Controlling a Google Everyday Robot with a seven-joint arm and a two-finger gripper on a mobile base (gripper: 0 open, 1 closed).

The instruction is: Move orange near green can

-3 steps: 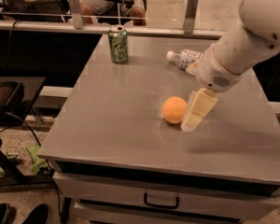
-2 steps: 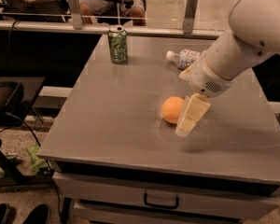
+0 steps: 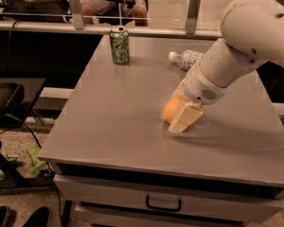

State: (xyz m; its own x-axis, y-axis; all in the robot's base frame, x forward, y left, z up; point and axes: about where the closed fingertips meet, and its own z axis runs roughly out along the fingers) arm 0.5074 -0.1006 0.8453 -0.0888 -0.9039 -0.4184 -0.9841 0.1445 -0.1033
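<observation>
The end effector (image 3: 179, 120) sat low on the desk (image 3: 113, 126), against the orange (image 3: 171, 109). I couldn't tell its grip. The green can (image 3: 119, 45) stood well apart.

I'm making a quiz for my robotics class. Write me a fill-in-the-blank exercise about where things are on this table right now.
1. The green can stands ____ near the far left corner of the table.
2. The clear bottle lies on its ____.
3. The pincer is low over the table, right beside the orange; of can and bottle, the orange lies nearer the ____.
Missing words: upright; side; bottle.
</observation>
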